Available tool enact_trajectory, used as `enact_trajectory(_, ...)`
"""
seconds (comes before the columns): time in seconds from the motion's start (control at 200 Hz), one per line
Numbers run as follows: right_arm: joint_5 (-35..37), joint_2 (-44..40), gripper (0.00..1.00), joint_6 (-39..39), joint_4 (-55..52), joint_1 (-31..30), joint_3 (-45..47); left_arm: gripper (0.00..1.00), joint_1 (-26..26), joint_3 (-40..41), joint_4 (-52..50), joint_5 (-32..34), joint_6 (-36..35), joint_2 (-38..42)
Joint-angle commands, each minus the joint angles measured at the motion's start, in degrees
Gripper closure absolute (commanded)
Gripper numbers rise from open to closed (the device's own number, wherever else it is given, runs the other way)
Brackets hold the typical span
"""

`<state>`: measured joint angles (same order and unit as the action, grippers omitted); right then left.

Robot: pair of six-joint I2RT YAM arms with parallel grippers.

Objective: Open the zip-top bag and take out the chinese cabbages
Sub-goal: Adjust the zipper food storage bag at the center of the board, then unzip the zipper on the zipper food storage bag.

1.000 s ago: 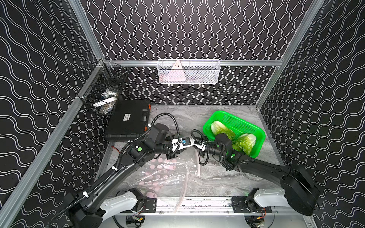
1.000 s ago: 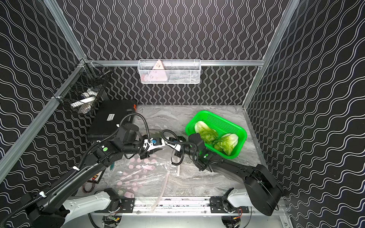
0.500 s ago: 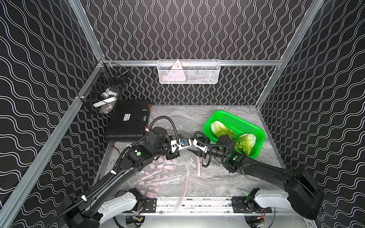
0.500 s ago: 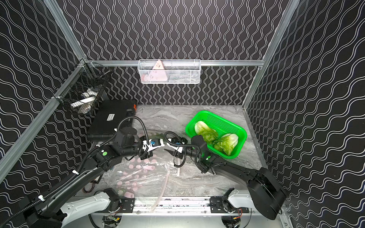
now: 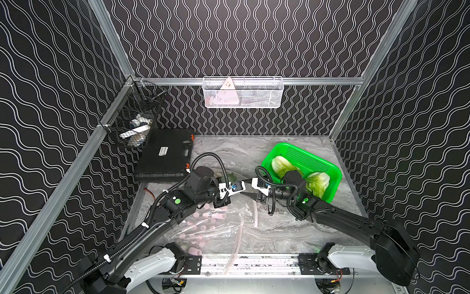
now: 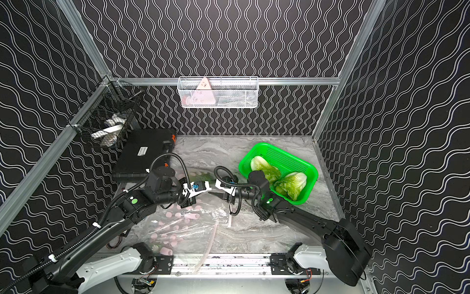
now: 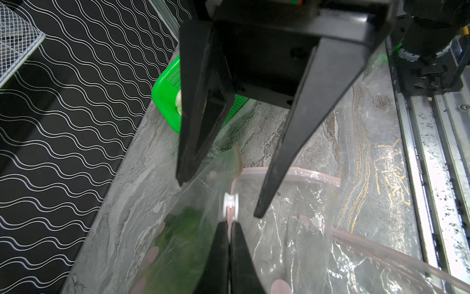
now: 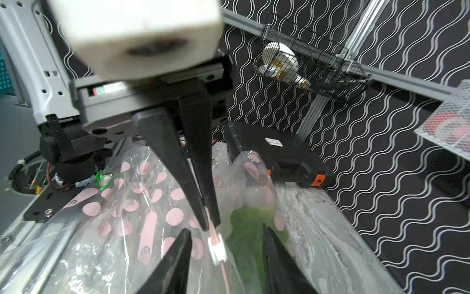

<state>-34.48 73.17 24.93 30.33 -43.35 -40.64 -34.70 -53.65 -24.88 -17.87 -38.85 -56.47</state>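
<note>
The zip-top bag point(image 5: 216, 224) is clear with pink dots and lies crumpled on the marble table. My left gripper point(image 7: 230, 224) is shut on its pink zip strip, just behind the white slider point(image 7: 230, 203). My right gripper point(image 8: 225, 229) is open; its fingertips straddle the slider point(image 8: 217, 250) without touching it. One of the chinese cabbages point(image 8: 249, 229) shows as green leaves through the plastic inside the bag. Two more lie in the green basket point(image 5: 305, 152): one point(image 5: 282, 166) at its rear, one point(image 5: 318, 182) at its front. In both top views the grippers meet tip to tip, left point(image 5: 240, 191) and right point(image 5: 244, 195).
A black case point(image 5: 165, 155) lies at the back left, close behind my left wrist. A black wire basket point(image 5: 134, 122) hangs on the left rail and a white mesh basket point(image 5: 243, 93) on the back wall. The metal base rail point(image 5: 254, 262) runs along the front edge.
My right gripper has opened and drawn slightly back to the right. My left wrist has sunk a little toward the bag, its jaws closing on the zip strip.
</note>
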Motion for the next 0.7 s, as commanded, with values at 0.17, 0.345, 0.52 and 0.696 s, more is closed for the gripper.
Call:
enact_trajectory(0.17, -1.03, 3.31, 0.69, -2.04, 3.37, 0.0, -0.49, 1.0, 0.06, 0.04, 0.91, 0.28, 0.71, -0.24)
enact_trajectory(0.345, -1.68, 4.35, 0.77, -2.99, 4.92, -0.01, -0.36, 1.0, 0.04, 0.29, 0.36, 0.29, 1.06, 0.03)
enact_trajectory(0.52, -1.73, 4.32, 0.78, -3.7, 6.5, 0.01, 0.28, 1.0, 0.03, -0.17, -1.25, 0.12, 0.83, 0.05)
enact_trajectory(0.696, -1.82, 3.59, 0.79, -3.32, 5.81, -0.03, 0.32, 1.0, 0.02, 0.47, -1.32, 0.54, 0.75, 0.72)
